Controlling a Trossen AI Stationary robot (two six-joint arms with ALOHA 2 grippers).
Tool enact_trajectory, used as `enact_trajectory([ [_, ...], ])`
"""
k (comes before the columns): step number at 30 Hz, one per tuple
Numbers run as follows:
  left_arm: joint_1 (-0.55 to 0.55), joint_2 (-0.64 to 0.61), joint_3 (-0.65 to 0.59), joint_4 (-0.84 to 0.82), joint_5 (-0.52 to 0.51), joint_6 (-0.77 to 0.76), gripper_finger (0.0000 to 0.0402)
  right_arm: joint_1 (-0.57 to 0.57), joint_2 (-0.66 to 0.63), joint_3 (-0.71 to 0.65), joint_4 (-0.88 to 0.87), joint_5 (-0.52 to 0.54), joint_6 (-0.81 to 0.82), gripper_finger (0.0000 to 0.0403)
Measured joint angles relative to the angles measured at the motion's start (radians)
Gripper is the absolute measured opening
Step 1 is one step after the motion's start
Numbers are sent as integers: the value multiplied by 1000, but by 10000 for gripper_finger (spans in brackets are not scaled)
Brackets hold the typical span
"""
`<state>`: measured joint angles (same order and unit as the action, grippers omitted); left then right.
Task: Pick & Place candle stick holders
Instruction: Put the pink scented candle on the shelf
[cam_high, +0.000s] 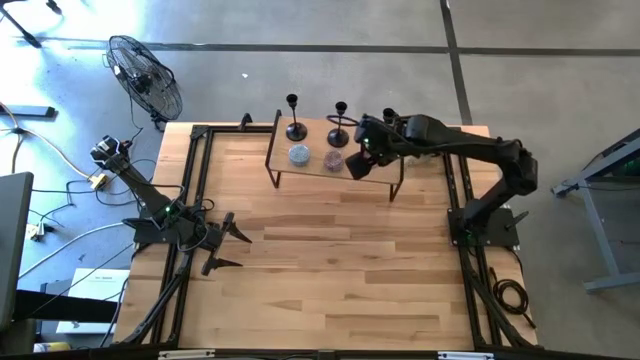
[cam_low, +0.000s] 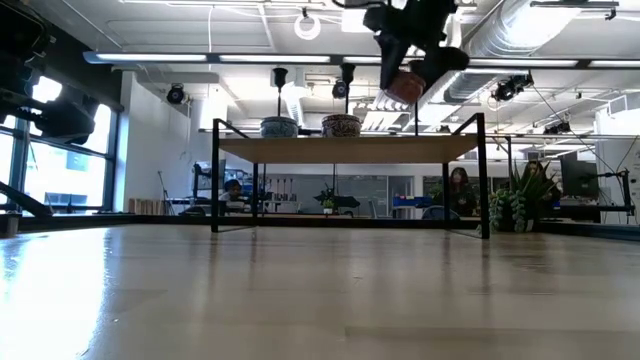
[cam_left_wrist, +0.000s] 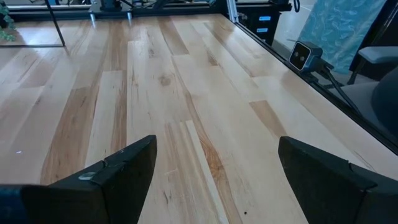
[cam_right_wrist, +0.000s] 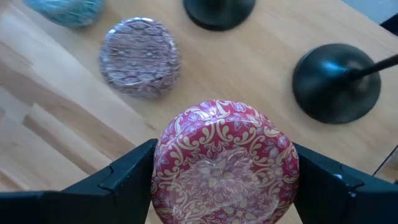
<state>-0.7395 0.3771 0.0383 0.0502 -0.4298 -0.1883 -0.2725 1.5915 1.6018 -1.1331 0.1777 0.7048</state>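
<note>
Three black candle stick holders (cam_high: 296, 128) (cam_high: 340, 122) stand on their round bases on a small wooden shelf (cam_high: 312, 168) at the table's far edge; two of their bases (cam_right_wrist: 219, 11) (cam_right_wrist: 336, 81) show in the right wrist view. My right gripper (cam_right_wrist: 224, 171) hovers over the shelf's right part, shut on a round red-and-cream patterned bowl (cam_right_wrist: 225, 158). A purple patterned bowl (cam_right_wrist: 140, 56) and a blue one (cam_high: 298, 154) sit on the shelf. My left gripper (cam_high: 242, 250) stands open and empty at the table's left side. My right gripper pinches the red bowl by its round wall (cam_right_wrist: 166, 167), one finger on each opposite side. The fingers slant steeply down from above. The bowl is lifted clear of the shelf (cam_low: 405, 85), its closed top facing the wrist camera.
The shelf stands on thin black legs (cam_low: 213, 180) above the tabletop. A black frame (cam_high: 195, 180) runs along the table's left and right edges. A fan (cam_high: 145, 75) stands off the table's far left corner. The wide wooden tabletop (cam_high: 330, 260) lies before the shelf.
</note>
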Motion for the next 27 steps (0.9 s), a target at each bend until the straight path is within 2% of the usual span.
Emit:
enact_trajectory([
  [10, 0, 0, 0, 0, 0, 0, 331, -37, 53, -80, 28, -29, -23, 292],
  [21, 0, 0, 0, 0, 0, 0, 331, -49, 52, -143, 83, -23, -33, 292],
  [27, 0, 0, 0, 0, 0, 0, 331, -48, 54, -146, 136, -35, -44, 332],
])
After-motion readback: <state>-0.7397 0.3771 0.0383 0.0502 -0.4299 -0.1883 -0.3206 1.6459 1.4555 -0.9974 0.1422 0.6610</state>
